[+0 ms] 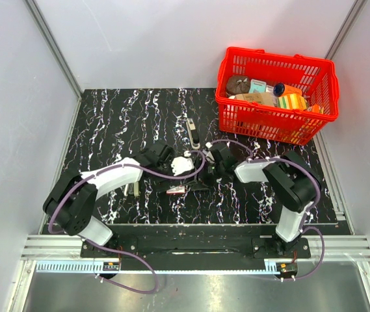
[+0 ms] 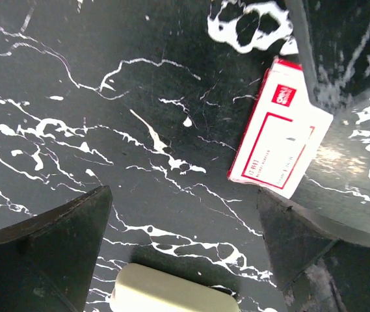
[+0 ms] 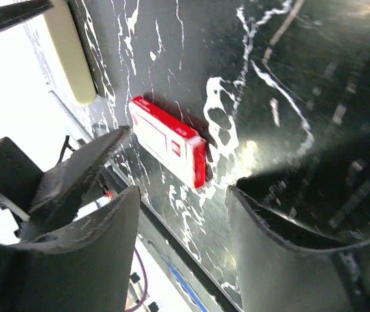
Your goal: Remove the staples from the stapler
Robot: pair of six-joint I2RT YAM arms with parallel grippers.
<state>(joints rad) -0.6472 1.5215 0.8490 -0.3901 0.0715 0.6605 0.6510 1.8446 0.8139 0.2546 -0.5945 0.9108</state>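
A dark and silver stapler (image 1: 193,133) lies on the black marbled mat (image 1: 119,123), just beyond both grippers. A red and white staple box (image 1: 176,190) lies flat nearer the front; it shows in the left wrist view (image 2: 279,146) and in the right wrist view (image 3: 168,148). My left gripper (image 1: 164,158) (image 2: 185,253) is open and empty above the mat, left of the stapler. My right gripper (image 1: 212,170) (image 3: 185,253) is open and empty, low over the mat, right of the box. The stapler is out of both wrist views.
A cream rounded block (image 1: 132,188) lies on the mat left of the box and shows in both wrist views (image 2: 171,292) (image 3: 67,55). A red basket (image 1: 276,120) with several items stands at the back right. The mat's front edge (image 1: 191,224) runs just before the arm bases.
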